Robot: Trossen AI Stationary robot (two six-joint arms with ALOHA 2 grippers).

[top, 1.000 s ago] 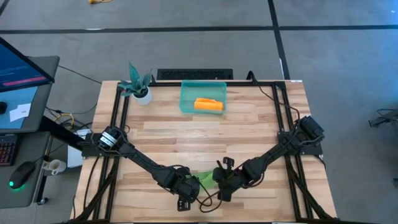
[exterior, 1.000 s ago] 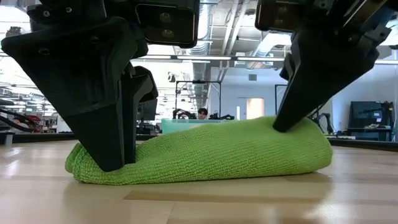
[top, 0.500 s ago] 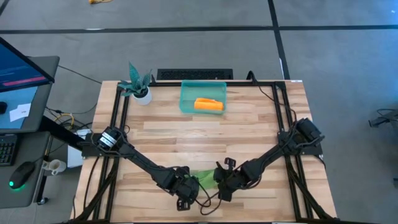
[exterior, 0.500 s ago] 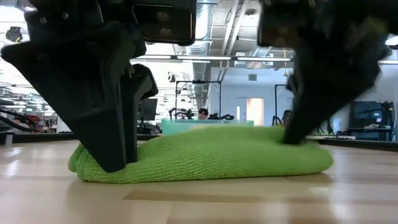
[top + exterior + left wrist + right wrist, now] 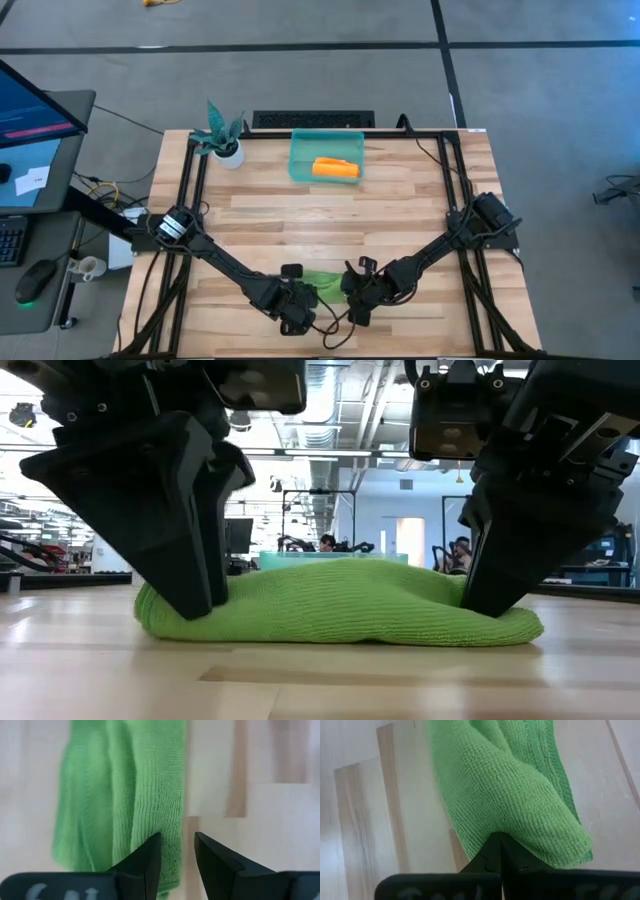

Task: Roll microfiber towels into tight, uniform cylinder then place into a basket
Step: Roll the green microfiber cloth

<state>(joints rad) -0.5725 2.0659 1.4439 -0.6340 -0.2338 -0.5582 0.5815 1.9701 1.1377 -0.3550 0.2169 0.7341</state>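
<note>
A lime green towel [image 5: 322, 282], loosely rolled, lies lengthwise along the table's near edge, its underside on the wood [image 5: 340, 600]. My left gripper [image 5: 195, 605] stands at its left end with the fingers a little apart [image 5: 177, 845]. My right gripper [image 5: 490, 605] is shut and pushed into the right end [image 5: 500, 840]. The teal basket [image 5: 298, 165] sits at the far middle with an orange rolled towel [image 5: 335, 168] lying in it. My left gripper comes steeply from above; one fingertip [image 5: 152, 845] rests on the towel's left end [image 5: 167, 827] near its long edge, the other stands beside that edge over bare wood. The towel lies on the table. My right gripper presses its shut fingertips [image 5: 492, 847] down on the towel's right end [image 5: 520, 820], coming steeply from above. The cloth is dented in and flattened under them [image 5: 500, 622], lying on the table.
A small white pot with a teal plant [image 5: 228, 150] stands at the far left corner. Black frame rails [image 5: 190, 200] run along both table sides. Bare wood [image 5: 330, 215] lies between the green towel and the basket. People show in the room behind [image 5: 325, 542].
My right gripper has gone down from the top of the towel's right end almost to the table, squashing that bulging end flat. My left gripper has tipped and rolled in place. The towel's left end has drawn slightly toward the right.
</note>
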